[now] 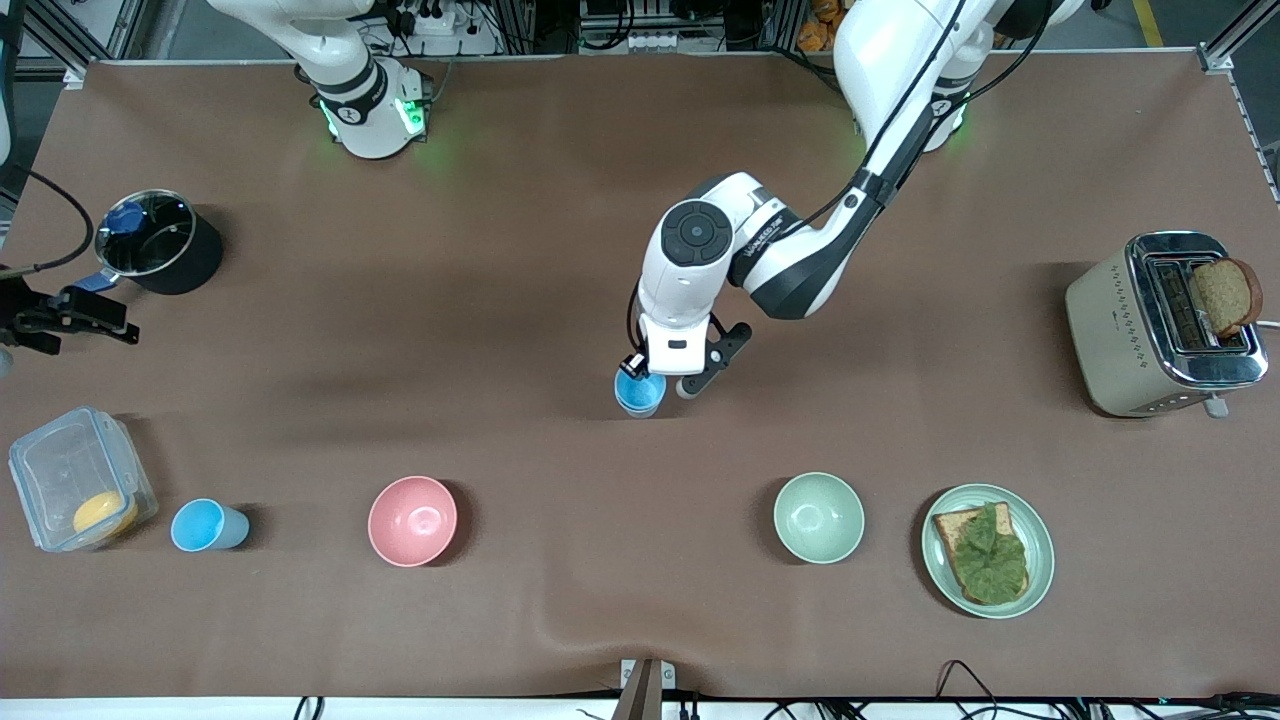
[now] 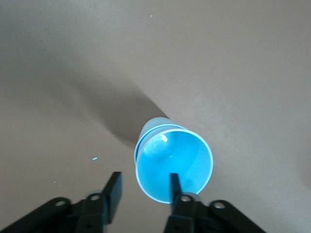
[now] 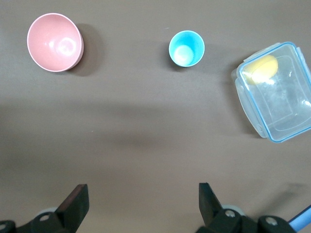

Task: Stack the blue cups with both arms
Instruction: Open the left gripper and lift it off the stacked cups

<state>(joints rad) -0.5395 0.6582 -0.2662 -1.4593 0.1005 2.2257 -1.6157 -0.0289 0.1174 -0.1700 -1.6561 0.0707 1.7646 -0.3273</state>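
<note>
A bright blue cup [image 1: 640,392] stands mid-table. My left gripper [image 1: 662,387] is low at it and open. In the left wrist view one finger [image 2: 175,187] is over the mouth of this cup [image 2: 173,162] and the other finger [image 2: 114,193] is outside it; the left gripper [image 2: 144,190] straddles the cup's wall. A second blue cup [image 1: 208,525] stands between the clear box and the pink bowl, and also shows in the right wrist view [image 3: 186,48]. My right gripper [image 1: 70,315] hangs open and empty over bare table at the right arm's end, its fingers wide [image 3: 141,199].
A black pot [image 1: 160,255] and a clear box [image 1: 80,490] with a yellow item stand at the right arm's end. A pink bowl [image 1: 412,520], green bowl [image 1: 818,517] and plate [image 1: 1040,560] with toast line the near side. A toaster [image 1: 1110,330] stands at the left arm's end.
</note>
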